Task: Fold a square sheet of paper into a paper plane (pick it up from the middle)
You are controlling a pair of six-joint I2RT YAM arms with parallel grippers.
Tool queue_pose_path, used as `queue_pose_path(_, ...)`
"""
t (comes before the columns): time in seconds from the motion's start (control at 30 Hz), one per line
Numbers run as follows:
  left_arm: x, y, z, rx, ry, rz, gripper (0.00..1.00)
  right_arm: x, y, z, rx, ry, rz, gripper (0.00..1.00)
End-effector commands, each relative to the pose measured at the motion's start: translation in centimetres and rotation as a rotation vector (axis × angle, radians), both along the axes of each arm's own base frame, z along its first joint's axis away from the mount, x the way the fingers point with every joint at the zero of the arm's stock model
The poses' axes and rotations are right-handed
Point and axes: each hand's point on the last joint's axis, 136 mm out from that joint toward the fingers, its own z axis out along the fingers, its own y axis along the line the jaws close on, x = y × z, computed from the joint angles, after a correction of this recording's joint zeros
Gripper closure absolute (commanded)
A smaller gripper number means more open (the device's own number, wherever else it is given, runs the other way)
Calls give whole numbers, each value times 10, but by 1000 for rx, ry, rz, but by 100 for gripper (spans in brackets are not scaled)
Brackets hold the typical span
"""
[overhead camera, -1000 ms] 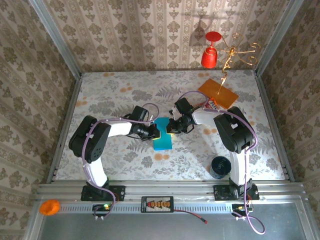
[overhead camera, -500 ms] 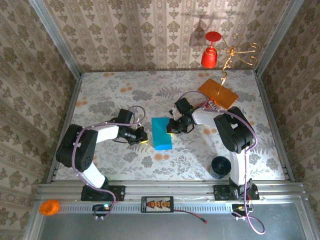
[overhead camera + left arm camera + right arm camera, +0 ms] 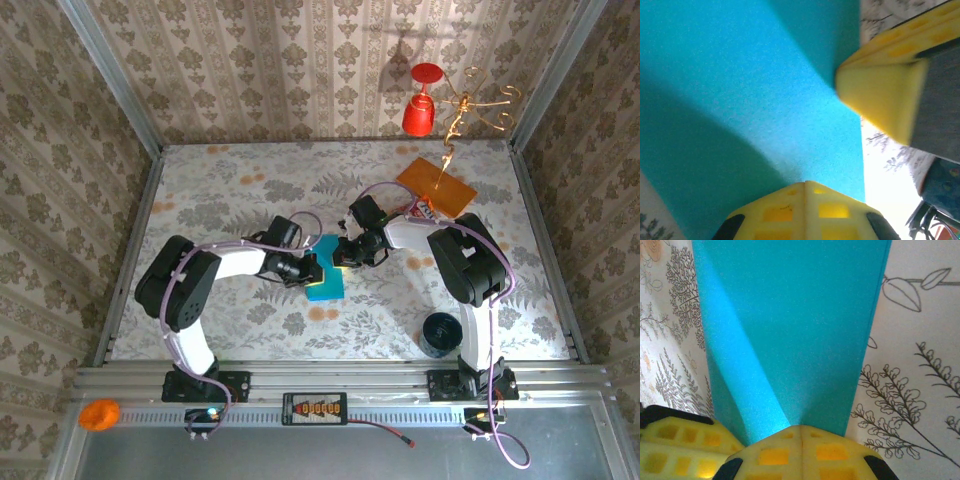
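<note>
The folded teal paper sheet (image 3: 326, 284) lies on the bench (image 3: 230, 195), left pincer (image 3: 310, 268) at its 9 o'clock, right pincer (image 3: 341, 256) at 2 o'clock, both shut tight, maybe pressing down, so rub the crease slowly.

Left gripper (image 3: 312, 268) and right gripper (image 3: 342, 255) closed, tips close together

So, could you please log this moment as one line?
left gripper: shut, tip at teal paper | right gripper: shut, tip at paper
</note>
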Motion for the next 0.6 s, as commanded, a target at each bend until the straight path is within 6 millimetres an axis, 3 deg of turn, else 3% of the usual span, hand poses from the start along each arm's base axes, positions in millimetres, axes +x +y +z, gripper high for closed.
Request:
queue_pose_path(0.0,-10,10,-16,36,42,44,100,-97,-134,-116,-631,331,-59,96)
queue_pose_path(0.23,-45,53,-36,107,117,112,100,-97,-135,-116,-638,331,-61,96)
queue_pose_path(0.37,-53,76,-32,113,123,153,100,-96,-136,-116,-640,329,-63,96)
queue_pose_path(0.43,-49,74,-22,99,99,152,100,-96,-136,-116,-639,328,-62,96)
queue_pose_path(0.57,-26,51,11,20,10,139,100,-96,-136,-116,-642,329,-63,96)
